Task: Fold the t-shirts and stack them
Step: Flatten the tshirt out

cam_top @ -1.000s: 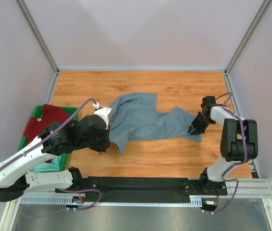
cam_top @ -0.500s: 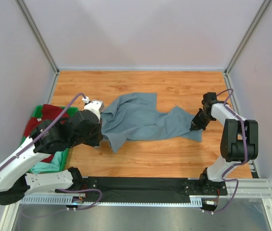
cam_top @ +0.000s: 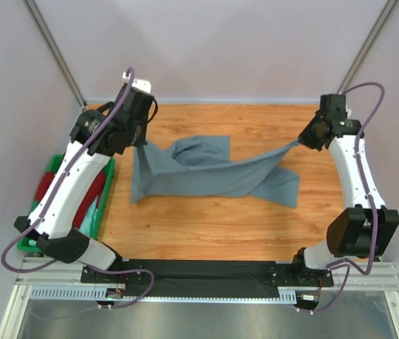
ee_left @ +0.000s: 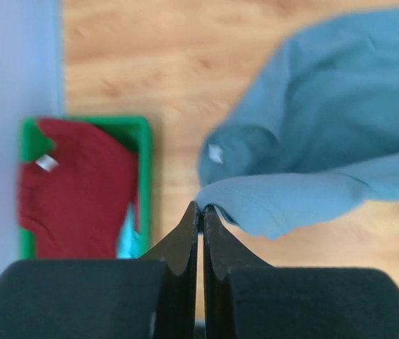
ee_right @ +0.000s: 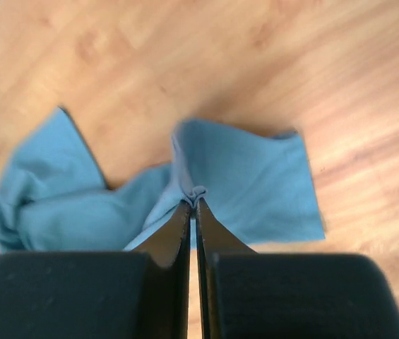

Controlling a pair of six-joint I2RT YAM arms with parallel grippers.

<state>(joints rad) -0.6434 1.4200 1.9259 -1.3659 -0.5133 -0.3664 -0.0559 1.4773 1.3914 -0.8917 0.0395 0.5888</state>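
Note:
A slate grey-blue t-shirt hangs stretched between both raised arms, its lower part still draped on the wooden table. My left gripper is shut on the shirt's left edge; the cloth pinches at the fingertips. My right gripper is shut on a fold of the right edge, bunched at its tips. A dark red t-shirt with a white neck label lies in the green bin, with a strip of mint-green t-shirt beside it.
The green plastic bin stands at the table's left edge, partly hidden by the left arm. Grey walls and metal posts enclose the wooden table on three sides. A black rail runs along the near edge.
Both arms have risen and moved toward the back, lifting the grey-blue shirt's ends off the table and pulling it taut. The right gripper closed on the cloth.

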